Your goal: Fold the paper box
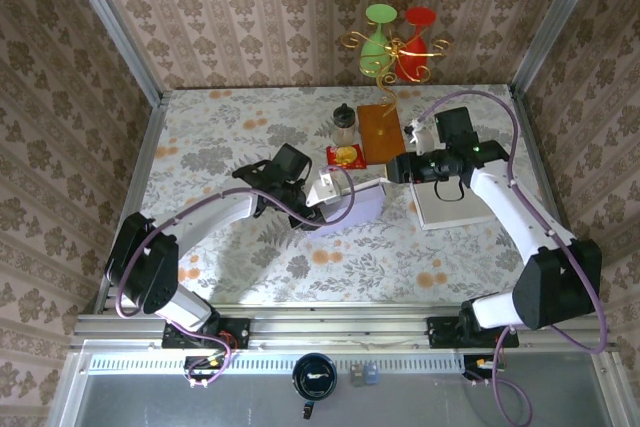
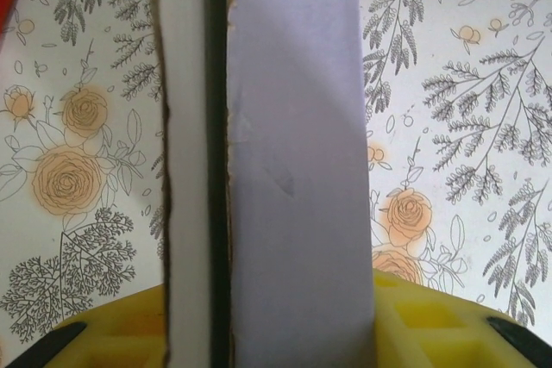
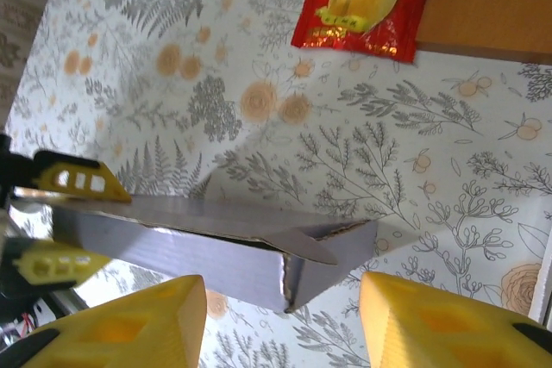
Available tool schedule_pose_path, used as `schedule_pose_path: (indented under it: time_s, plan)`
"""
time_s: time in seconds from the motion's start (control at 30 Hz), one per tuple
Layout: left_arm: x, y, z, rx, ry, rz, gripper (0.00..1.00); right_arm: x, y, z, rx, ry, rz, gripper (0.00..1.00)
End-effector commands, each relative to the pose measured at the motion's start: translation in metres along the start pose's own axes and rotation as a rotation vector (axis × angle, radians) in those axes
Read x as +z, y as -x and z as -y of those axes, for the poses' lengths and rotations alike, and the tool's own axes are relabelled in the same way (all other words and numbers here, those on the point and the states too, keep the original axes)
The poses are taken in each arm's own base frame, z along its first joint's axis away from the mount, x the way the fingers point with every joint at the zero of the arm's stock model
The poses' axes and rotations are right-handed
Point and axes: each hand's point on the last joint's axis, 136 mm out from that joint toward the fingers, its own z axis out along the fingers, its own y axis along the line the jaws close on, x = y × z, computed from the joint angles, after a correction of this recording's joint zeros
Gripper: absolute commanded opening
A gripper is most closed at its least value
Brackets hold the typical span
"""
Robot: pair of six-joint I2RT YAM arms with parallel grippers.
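box [image 3: 216, 252]: lavender outside, whitish on the inner face, brown along the raw edges
desk [image 1: 240, 117]: white cloth printed with grey leaf sprigs and pale orange roses
packet [image 3: 362, 2]: red with a yellow picture
board [image 1: 381, 132]: plain orange-brown
green glass [image 1: 376, 42]: bright green
red glass [image 1: 415, 47]: bright red
walls [image 1: 250, 17]: dusty pink, damask motifs in vertical stripes
jaws: yellow
arms [image 1: 215, 212]: white links, black joints
cables [image 1: 590, 277]: purple
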Motion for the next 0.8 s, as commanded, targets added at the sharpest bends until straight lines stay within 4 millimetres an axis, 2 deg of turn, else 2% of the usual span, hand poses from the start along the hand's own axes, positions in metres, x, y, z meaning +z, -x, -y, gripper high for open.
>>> schedule_pose_path:
  time_s: [0.0,0.17,0.2,0.3,0.63,0.77]
  plan:
    - [-0.014,-0.004,0.013,0.041,-0.064,-0.021,0.41,0.0,-0.008,-0.02,-0.145,0.068,-0.029,0.53]
    - [-0.018,-0.01,0.018,0.063,-0.095,-0.041,0.4,0.01,-0.019,-0.026,-0.23,0.042,-0.063,0.56]
    - [-0.018,-0.012,0.017,0.064,-0.093,-0.049,0.4,0.019,-0.023,-0.022,-0.227,0.037,-0.095,0.56]
    - [-0.018,-0.013,0.015,0.065,-0.099,-0.055,0.4,0.024,-0.026,-0.022,-0.257,0.011,-0.124,0.55]
    - [-0.019,-0.009,0.01,0.067,-0.1,-0.047,0.39,0.027,-0.037,-0.023,-0.314,-0.021,-0.146,0.51]
    - [-0.018,-0.008,0.011,0.068,-0.106,-0.045,0.39,0.031,-0.036,-0.016,-0.314,-0.059,-0.16,0.48]
